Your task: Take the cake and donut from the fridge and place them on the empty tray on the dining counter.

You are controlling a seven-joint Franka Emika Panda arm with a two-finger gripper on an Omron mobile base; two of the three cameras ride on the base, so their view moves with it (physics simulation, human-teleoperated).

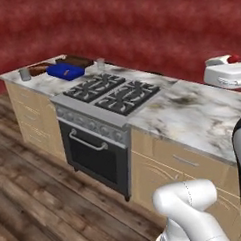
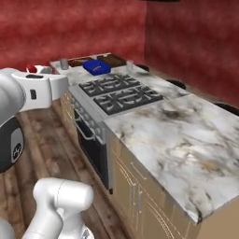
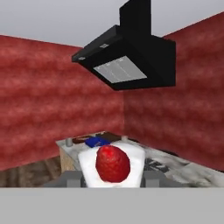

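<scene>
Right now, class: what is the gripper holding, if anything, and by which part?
The cake, a white slice with a red topping, clamped by its two sides between the gripper's fingers.

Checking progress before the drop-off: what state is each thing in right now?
cake: held in the gripper, above the floor.
gripper: shut on the cake.
tray: empty, at the far end of the dining counter.
oven door: closed.

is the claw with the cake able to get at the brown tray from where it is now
Probably not yet. The claw holds the cake up beside the near end of the dining counter, while the tray sits at the far end, past the stove and behind the blue dish.
</scene>
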